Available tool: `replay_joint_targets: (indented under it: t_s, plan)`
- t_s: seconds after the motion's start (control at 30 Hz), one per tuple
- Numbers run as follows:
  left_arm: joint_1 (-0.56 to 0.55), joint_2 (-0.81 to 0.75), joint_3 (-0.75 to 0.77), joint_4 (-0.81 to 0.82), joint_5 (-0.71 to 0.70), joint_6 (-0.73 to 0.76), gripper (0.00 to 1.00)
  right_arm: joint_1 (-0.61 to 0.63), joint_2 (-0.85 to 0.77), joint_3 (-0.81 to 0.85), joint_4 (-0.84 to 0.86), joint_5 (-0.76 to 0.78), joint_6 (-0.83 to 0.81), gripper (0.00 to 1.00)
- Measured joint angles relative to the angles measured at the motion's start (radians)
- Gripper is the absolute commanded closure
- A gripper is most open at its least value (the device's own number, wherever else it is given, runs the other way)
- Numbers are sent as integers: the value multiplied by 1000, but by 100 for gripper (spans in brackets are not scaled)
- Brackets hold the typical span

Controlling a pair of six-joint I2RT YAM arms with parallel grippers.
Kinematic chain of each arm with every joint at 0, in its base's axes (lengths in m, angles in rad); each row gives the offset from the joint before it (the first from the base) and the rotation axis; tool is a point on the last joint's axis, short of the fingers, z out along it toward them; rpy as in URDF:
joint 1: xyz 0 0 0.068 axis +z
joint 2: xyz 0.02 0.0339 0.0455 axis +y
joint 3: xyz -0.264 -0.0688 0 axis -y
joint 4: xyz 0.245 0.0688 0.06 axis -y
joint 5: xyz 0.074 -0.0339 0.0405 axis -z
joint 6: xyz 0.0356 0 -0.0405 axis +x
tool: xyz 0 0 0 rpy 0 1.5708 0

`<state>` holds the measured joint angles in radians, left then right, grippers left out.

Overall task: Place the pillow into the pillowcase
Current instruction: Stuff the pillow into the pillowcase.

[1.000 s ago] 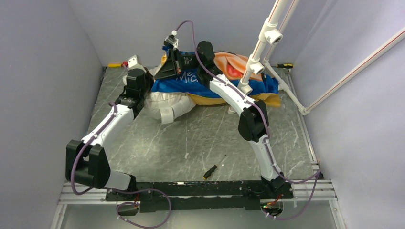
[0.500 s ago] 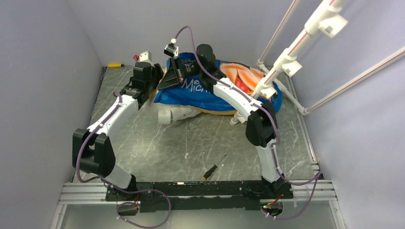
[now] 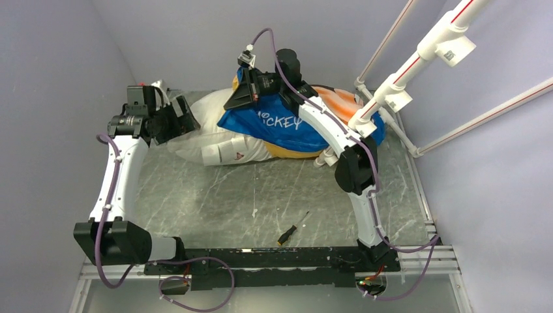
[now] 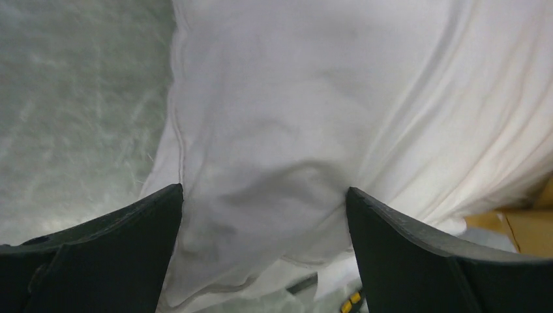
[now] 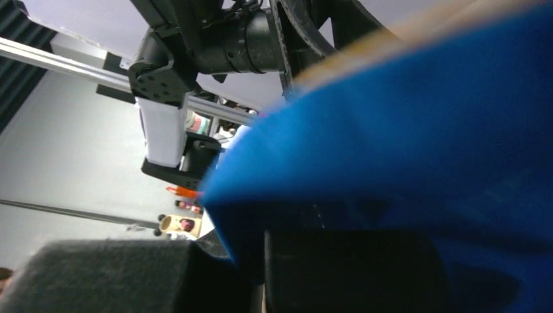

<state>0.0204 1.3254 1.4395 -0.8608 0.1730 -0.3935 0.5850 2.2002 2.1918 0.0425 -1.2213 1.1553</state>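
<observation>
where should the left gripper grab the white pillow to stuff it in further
Grip the bunched free end of the white stuffed pillow, coming from the left: that end sticks out of the blue fabric pillowcase, and a fold sits between the fingers of the open left gripper.

The left arm rose from its base at the near left, its forearm running up the left side and its wrist bent toward the right. The left end effector [image 3: 184, 121] pointed rightward, its fingers [image 4: 117, 241] spread wide apart. The right arm reached from the near right base up and to the left in a long arc, elbow raised. The right end effector [image 3: 240, 103] was held high, fingers pinched together on the pillowcase [image 5: 424, 163].
</observation>
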Motion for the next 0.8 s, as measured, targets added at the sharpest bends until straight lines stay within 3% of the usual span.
replay_joint_targets:
  t_s: [0.23, 0.57, 0.8]
  plan:
    - [116, -24, -136, -34, 246, -69, 2, -25, 6, -84, 81, -51, 99, 100]
    - [151, 3, -298, 239, 552, -267, 17, -29, 35, -84, 161, -140, 186, 100]
    - [151, 15, -272, 250, 584, -270, 43, -39, 174, -49, 404, -213, 437, 100]
